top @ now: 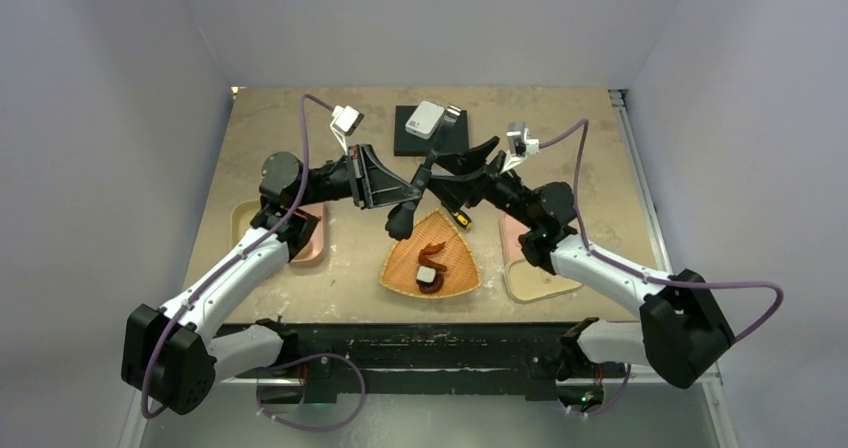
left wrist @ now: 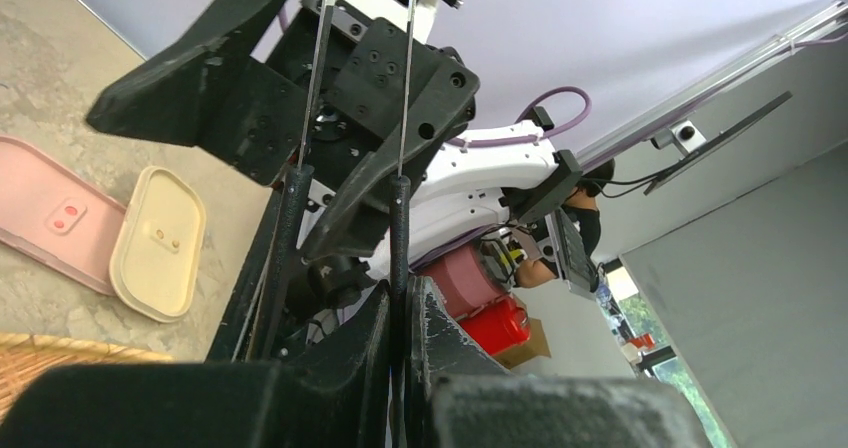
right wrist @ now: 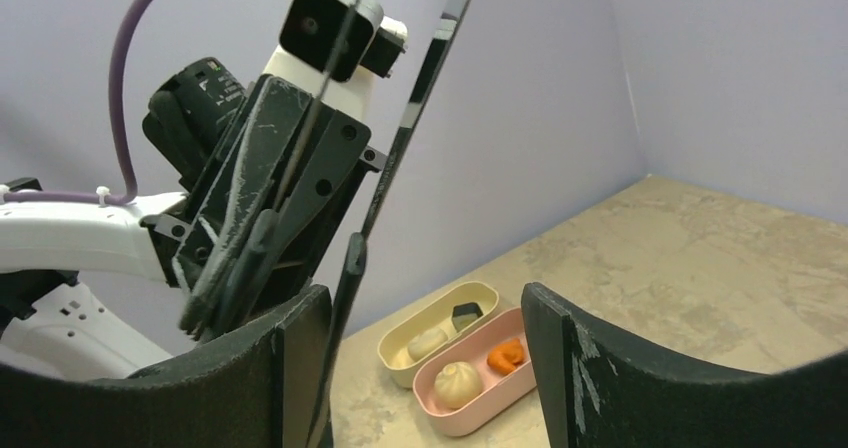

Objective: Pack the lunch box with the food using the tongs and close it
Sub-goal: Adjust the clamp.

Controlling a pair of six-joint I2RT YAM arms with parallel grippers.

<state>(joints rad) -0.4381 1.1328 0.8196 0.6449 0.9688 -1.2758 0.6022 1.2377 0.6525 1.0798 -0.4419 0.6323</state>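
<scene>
**Tool status above the basket**

Grey walls enclose a beige worktop. A woven basket lies at its near middle and carries orange and black-and-white food. Both tools meet above the basket's far edge. The left tool is clamped tight on one arm of the tongs. The right tool has its jaws wide apart. A tong arm passes just beside one finger, not gripped. The lunch box, left of the basket, holds more food.
</scene>
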